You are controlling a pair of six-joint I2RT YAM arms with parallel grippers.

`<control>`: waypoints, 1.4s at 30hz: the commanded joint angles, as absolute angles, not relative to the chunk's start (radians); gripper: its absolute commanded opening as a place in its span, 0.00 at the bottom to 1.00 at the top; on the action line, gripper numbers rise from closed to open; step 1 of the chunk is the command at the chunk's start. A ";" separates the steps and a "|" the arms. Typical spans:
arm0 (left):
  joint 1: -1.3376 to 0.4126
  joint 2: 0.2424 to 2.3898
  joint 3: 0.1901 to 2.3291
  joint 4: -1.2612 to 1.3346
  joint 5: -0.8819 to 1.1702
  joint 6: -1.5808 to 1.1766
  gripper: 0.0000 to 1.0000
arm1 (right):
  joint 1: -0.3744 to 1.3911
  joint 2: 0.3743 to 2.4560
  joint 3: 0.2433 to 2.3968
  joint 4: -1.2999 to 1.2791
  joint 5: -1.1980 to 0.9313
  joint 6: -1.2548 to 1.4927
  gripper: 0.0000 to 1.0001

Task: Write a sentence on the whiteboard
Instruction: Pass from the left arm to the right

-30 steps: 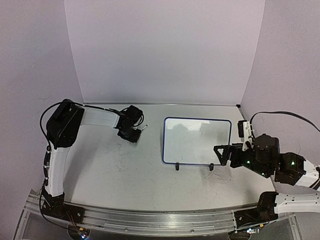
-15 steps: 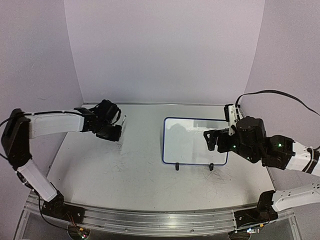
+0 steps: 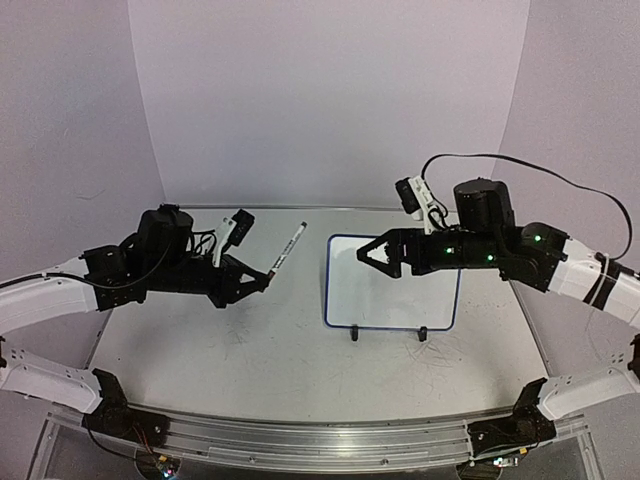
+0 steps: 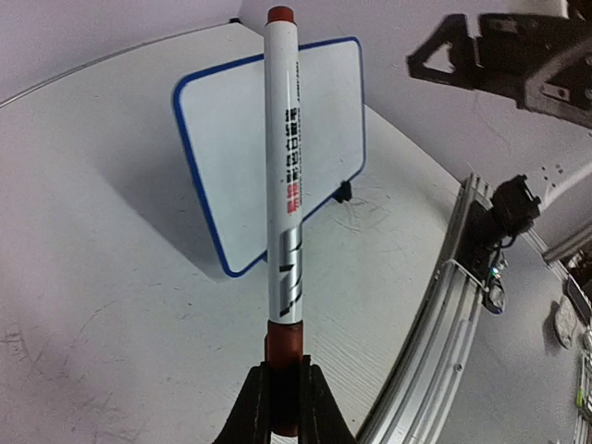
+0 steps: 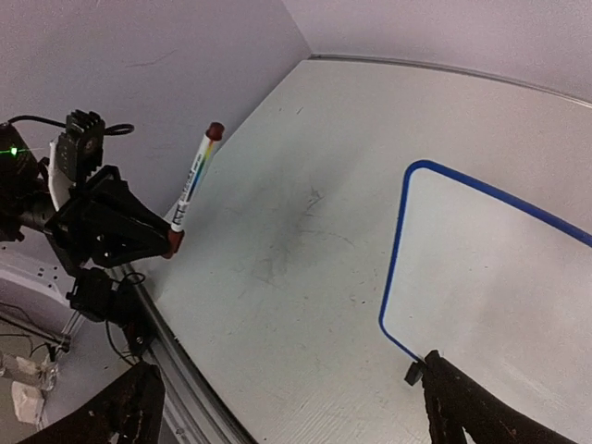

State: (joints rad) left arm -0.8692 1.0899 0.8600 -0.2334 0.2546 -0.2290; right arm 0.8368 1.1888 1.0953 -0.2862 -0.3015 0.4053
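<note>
The whiteboard stands right of centre on two small black feet, blue-framed, and I see no sentence on its white face. My left gripper is shut on the dark red end of a white marker, which points up and towards the board. It hangs above the table, left of the board. My right gripper hovers open over the board's upper left corner, nothing between its fingers.
Faint grey scribble marks cover the tabletop. An aluminium rail runs along the near edge. Pale walls close the back and both sides.
The left gripper moved with the marker already in its grip and now points it towards the board. The right arm rose and swung left over the board's top left corner.
</note>
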 commanded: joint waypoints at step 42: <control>-1.125 1.401 1.059 -0.269 0.361 -0.084 0.00 | 0.817 1.351 0.821 0.195 -0.852 0.607 0.20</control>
State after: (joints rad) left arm -1.1164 1.3988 1.0023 -0.2730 0.3540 -0.0998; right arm 0.8198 1.3967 0.8324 0.0968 -0.9005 0.5683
